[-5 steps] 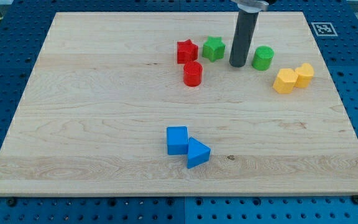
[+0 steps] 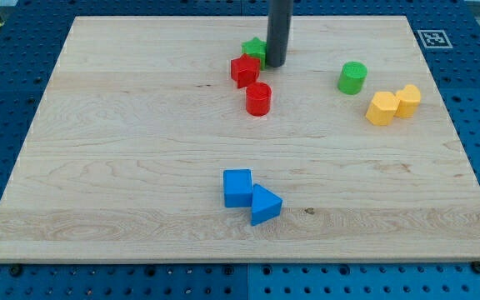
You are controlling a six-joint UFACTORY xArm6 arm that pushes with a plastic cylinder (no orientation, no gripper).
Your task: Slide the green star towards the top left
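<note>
The green star (image 2: 254,48) lies near the top middle of the wooden board (image 2: 123,150), partly hidden behind my rod. My tip (image 2: 276,64) rests on the board right at the star's right side, touching it. The red star (image 2: 244,70) sits just below and left of the green star, touching it. The red cylinder (image 2: 258,98) stands just below the red star.
A green cylinder (image 2: 352,77) stands to the right of my tip. Two yellow blocks (image 2: 382,108) (image 2: 407,100) sit together further right. A blue cube (image 2: 237,187) and a blue triangular block (image 2: 264,204) touch in the lower middle.
My tip has moved left and up, pushing the green star up and left. The red star has shifted slightly left.
</note>
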